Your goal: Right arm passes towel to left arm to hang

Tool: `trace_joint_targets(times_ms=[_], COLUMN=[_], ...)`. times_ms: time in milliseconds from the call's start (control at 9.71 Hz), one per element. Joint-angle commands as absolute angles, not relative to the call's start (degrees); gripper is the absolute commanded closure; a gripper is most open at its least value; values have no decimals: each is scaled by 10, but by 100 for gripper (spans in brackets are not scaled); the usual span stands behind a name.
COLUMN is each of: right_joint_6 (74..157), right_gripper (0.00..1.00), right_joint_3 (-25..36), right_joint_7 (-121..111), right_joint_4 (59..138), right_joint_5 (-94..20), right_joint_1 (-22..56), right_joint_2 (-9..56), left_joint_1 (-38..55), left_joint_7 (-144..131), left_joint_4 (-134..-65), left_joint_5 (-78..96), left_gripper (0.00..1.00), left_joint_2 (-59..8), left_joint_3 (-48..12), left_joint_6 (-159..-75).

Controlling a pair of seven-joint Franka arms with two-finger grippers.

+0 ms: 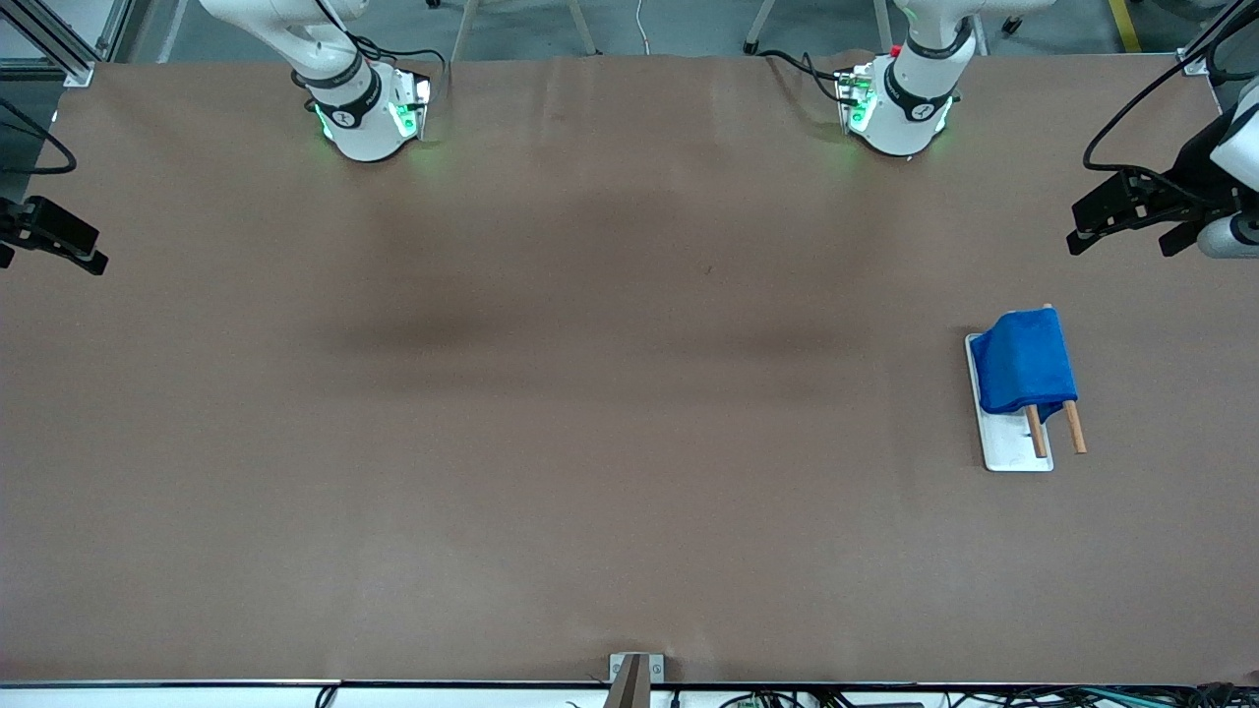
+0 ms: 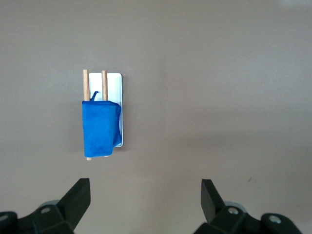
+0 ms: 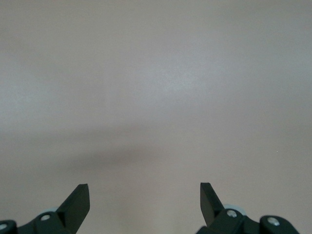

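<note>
The blue towel point(image 1: 1023, 362) hangs draped over two wooden rods point(image 1: 1074, 426) of a white rack point(image 1: 1013, 444), which sits on the brown counter point(image 1: 590, 442) toward the left arm's end. The left gripper point(image 1: 1121, 218) hovers over the counter near the rack, fingers point(image 2: 78, 197) spread wide and empty. The right gripper point(image 1: 59, 246) waits over the counter's right-arm end, well apart from the rack, its fingers point(image 3: 78, 200) likewise released, holding nothing.

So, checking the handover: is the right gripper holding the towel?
No, the towel hangs over the rods on the tray, while the right gripper is open and empty.
</note>
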State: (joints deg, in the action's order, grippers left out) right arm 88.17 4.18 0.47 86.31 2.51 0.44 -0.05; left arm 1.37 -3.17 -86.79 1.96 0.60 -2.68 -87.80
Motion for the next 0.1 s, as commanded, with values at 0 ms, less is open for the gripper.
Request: trace_joint_targets(times_ms=[0], right_joint_6=[883], right_gripper=[0], right_joint_3=[40], right_joint_7=[13], right_joint_4=[867], right_joint_5=[28], right_joint_1=[2], right_joint_2=[-7], left_joint_1=[12], left_joint_7=[-25], left_joint_4=[-871], left_joint_5=[23], left_gripper=[0], left_joint_2=[-4], left_joint_3=[-26], left_joint_6=[-868])
